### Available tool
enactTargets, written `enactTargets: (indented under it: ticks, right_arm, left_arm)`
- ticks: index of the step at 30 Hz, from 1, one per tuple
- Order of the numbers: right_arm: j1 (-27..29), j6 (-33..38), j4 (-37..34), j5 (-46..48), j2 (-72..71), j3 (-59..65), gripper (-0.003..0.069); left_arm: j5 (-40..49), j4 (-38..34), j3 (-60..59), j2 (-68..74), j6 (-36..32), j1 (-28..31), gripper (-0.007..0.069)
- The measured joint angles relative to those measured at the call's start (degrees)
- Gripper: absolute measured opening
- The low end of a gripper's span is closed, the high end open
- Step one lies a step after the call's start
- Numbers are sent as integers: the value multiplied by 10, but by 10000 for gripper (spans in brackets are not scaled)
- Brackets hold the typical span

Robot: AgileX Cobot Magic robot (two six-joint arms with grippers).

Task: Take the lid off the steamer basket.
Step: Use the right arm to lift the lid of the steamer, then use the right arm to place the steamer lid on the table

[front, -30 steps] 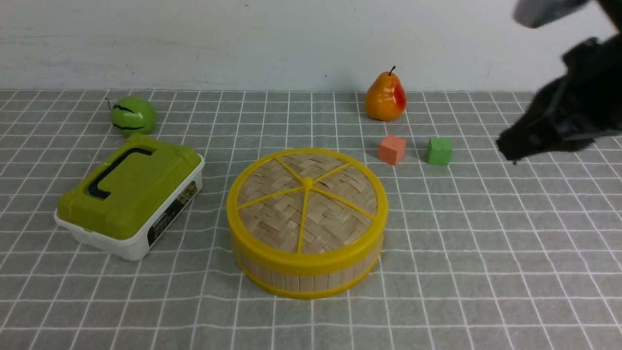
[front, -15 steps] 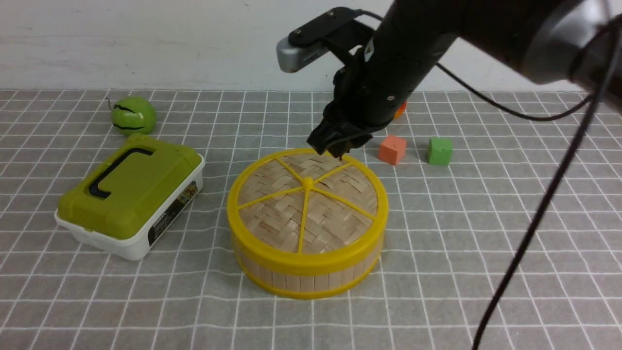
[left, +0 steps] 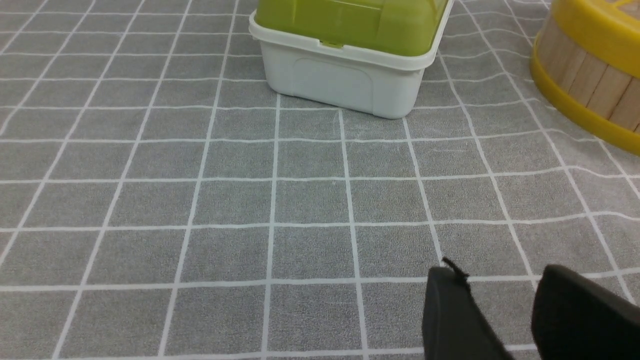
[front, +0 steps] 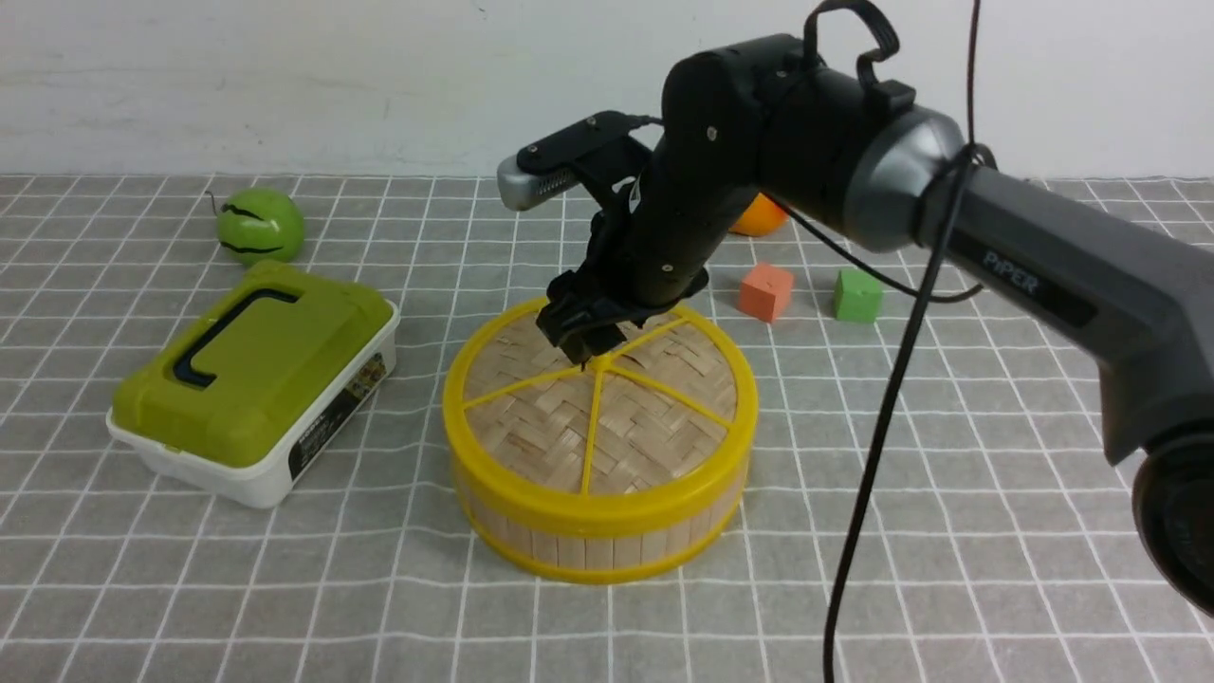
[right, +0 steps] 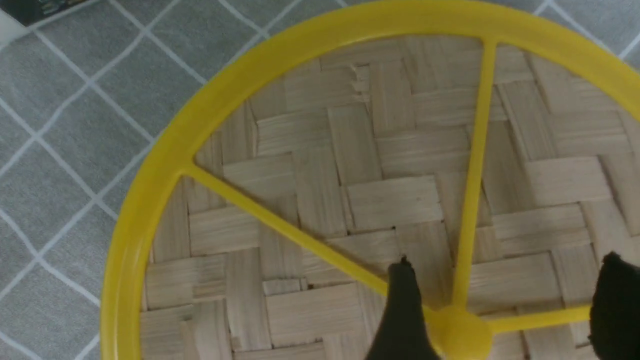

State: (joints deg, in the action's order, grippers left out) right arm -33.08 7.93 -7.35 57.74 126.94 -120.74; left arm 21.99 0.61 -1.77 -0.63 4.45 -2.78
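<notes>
A white wall (front: pixel 285 85), faintly scuffed, spans the front view at 12 o'clock. Below it a grey cloth (front: pixel 948 474) with a white grid fills everything from 9 through 6 to 3 o'clock, its lines slightly wavy toward 6. The light is soft and even, with weak shadows.

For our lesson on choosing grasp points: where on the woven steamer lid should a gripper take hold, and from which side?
Grip the centre knob, coming straight down from above. The lid lies flat, its rim flush with the steamer basket, leaving little edge to pinch; the knob stands proud where the spokes meet. The right gripper hangs open astride it.
</notes>
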Motion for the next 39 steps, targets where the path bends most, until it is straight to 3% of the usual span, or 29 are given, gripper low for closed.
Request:
enactTargets:
  ticks: [4, 7, 11, 17, 29, 36, 39]
  right_arm:
    - [0, 0, -1, 17, 5, -1, 369]
    - [-1, 0, -6, 25, 5, -2, 260]
    - [-1, 0, -13, 28, 5, -4, 170]
    - [-1, 0, -17, 29, 5, -5, 88]
    - [-1, 0, 2, 56, -59, -40, 85]
    - [5, -4, 104, 142, -177, -51, 85]
    - [26, -12, 112, 143, -218, -14, 85]
  left_arm:
    - [0, 0, 0, 0, 0, 0, 239]
    - [0, 0, 0, 0, 0, 0, 239]
    - [0, 0, 0, 0, 0, 0, 239]
    - [0, 0, 0, 0, 0, 0, 239]
    - [0, 0, 0, 0, 0, 0, 239]
    - [0, 0, 0, 0, 0, 0, 239]
    - [0, 0, 0, 0, 0, 0, 239]
